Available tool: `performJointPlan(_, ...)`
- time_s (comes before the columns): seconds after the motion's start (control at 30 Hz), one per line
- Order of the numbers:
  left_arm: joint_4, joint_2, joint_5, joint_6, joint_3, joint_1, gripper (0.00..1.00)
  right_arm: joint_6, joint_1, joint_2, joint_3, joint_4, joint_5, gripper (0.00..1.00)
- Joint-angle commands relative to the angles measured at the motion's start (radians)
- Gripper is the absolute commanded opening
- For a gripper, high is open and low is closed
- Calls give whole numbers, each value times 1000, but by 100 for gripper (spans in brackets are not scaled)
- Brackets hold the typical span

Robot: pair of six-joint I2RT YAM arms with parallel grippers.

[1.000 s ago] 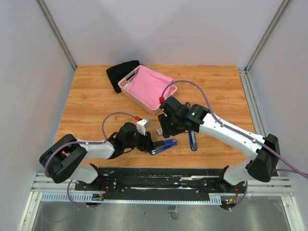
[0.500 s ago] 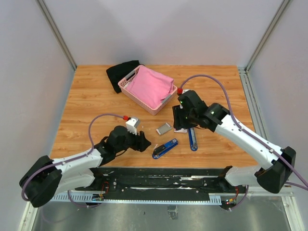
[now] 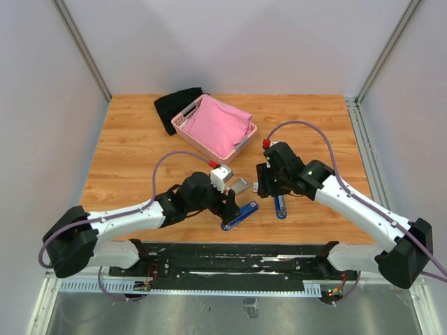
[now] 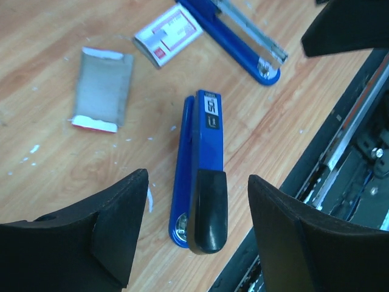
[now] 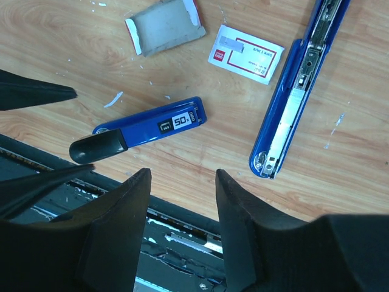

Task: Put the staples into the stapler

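Under left pincer (image 4: pixel 197 182) (parted): stapler (image 4: pixel 206 140)

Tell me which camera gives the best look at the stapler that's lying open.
The right wrist view: the open stapler lies along the right side, its metal channel plainly exposed. The left wrist view cuts it off at the top edge. The top view shows it only as a small blue strip.

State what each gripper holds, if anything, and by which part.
Nothing is held. The left gripper is open above the closed blue stapler, with gaps on both sides of it. The right gripper is open and empty too.
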Motion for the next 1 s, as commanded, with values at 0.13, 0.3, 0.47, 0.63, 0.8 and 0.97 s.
performJointPlan(0.13,-111,165,2,112,70,-76,75,52,-14,-96,-81,23,39,48)
performJointPlan(0.3,-140,216,1,154,80,-99,71,71,-22,-125,-114,31,49,47)
performJointPlan(0.47,-140,223,-43,171,67,-120,42,74,-33,-139,-129,33,55,46)
performJointPlan(0.63,-104,241,-49,175,58,-124,23,81,-41,-145,-150,41,52,46)
performJointPlan(0.8,-88,300,-64,195,68,-146,16,100,-43,-151,-199,57,55,45)
performJointPlan(0.97,-79,332,-78,203,73,-159,8,133,-48,-159,-239,71,62,44)
